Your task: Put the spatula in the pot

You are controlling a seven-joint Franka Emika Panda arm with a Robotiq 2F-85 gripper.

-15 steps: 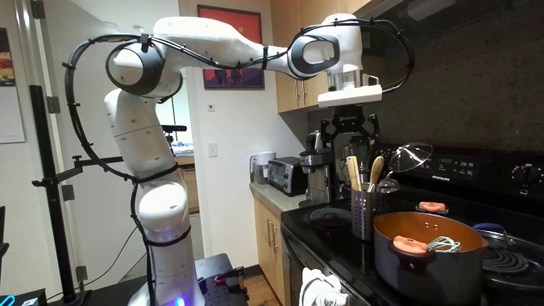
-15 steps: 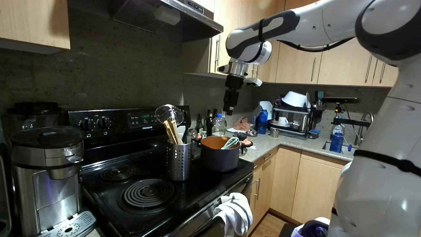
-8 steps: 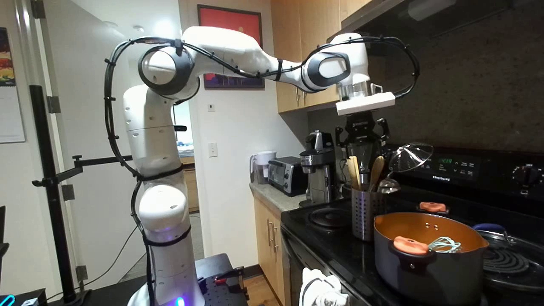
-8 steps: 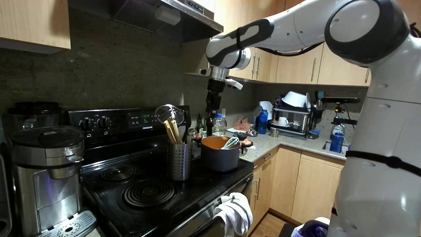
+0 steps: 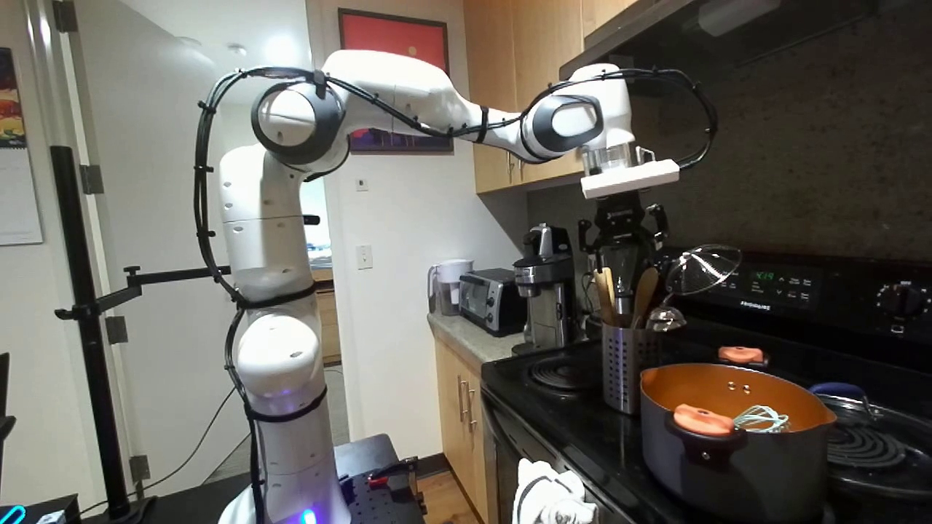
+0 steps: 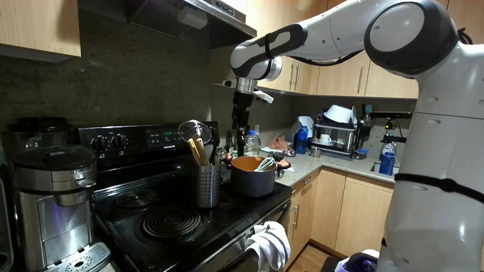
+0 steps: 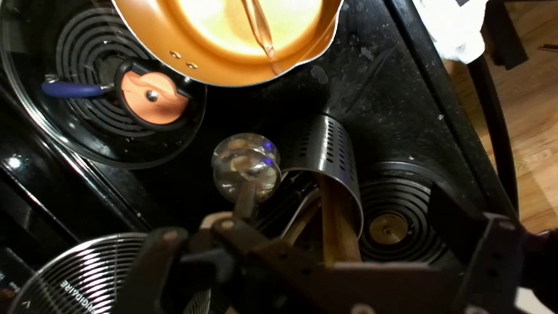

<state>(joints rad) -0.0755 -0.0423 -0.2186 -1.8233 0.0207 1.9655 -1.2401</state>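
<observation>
The pot stands on the stove, dark grey outside, orange-copper inside, with salmon-pink handles; it shows in an exterior view and the wrist view. A mint whisk lies in it. My gripper is open and empty, pointing down above the perforated utensil holder. In the wrist view its fingers stand wide apart around the wooden handles. A thin pale-edged piece in the holder may be the spatula; I cannot tell. Its lower part is hidden.
A wire skimmer and shiny ladles stick out of the holder. A range hood hangs above the stove. A glass lid with a blue handle lies on a back burner. A towel hangs at the front.
My arm has reached further over the stove. The gripper has moved towards the utensil holder and a little lower, staying open. The pot and whisk have not moved.
</observation>
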